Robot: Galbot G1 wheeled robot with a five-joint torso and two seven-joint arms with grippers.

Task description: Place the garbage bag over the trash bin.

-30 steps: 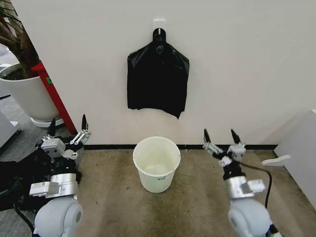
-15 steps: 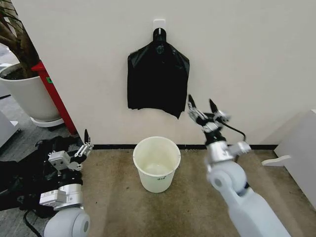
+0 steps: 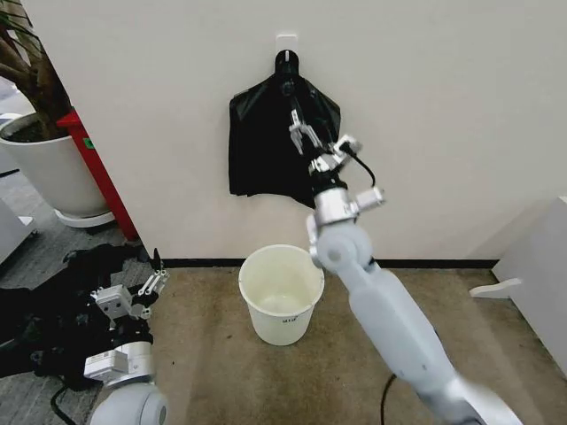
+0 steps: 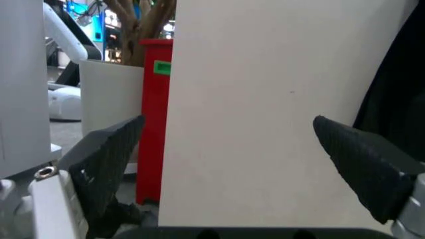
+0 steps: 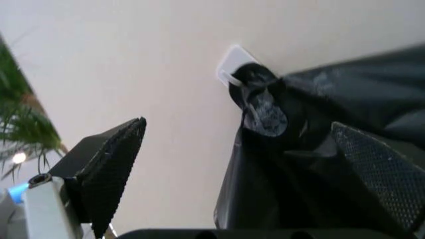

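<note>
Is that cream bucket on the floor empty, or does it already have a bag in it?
Empty: the trash bin stands upright, its bare pale inside showing, no bag over its rim.

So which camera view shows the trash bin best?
The head view: the whole trash bin stands on the floor below the hanging garbage bag, where the right gripper is raised. The wrist views show wall and bag instead.

The room is bright, and the light is soft and even on the wall (image 3: 443, 133). The bag (image 3: 266, 142) drops a faint shadow on it. Glare makes a pale spot on its knot (image 5: 265, 117) (very shiny there). Up close, the right gripper's fingers (image 5: 109, 169) look sharp. The plant (image 5: 23, 132) is a blur.
</note>
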